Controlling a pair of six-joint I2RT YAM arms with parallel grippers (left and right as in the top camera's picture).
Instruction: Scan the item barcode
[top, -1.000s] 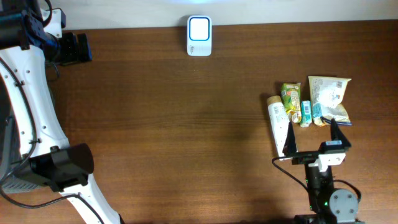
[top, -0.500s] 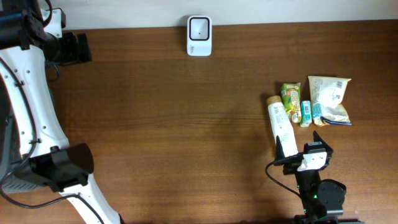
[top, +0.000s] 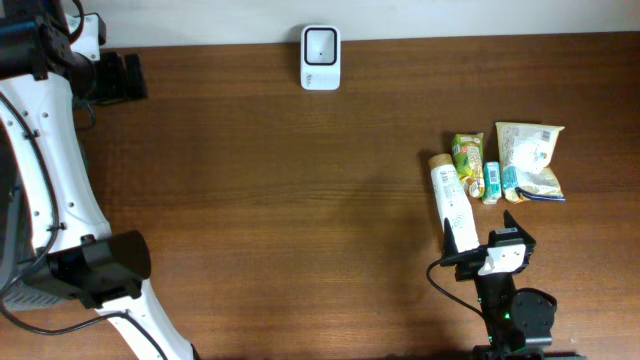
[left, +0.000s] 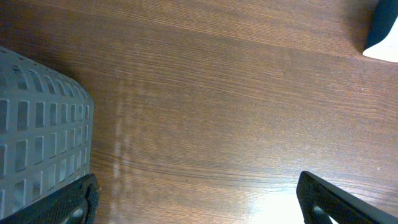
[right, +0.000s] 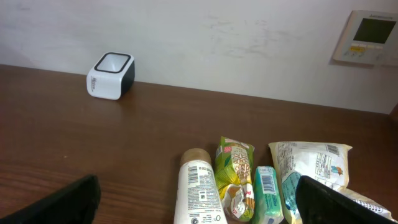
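none of the scan is done: left fingers (left: 336, 199) and right fingers (right: 339, 200) both gape wide, holding nothing; the tube (right: 198, 186) lies on the surface (right: 93, 143) below and ahead of the right fingers, scanner (right: 111, 76) far ahead

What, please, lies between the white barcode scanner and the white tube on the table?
Only bare tabletop; the overhead view shows nothing between the scanner and the tube.

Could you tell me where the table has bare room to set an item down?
The tabletop is bare between the scanner, the left arm and the white bottle. It is crowded at the right: the bottle, green packet, teal pack and beige packet lie side by side by the open right gripper.
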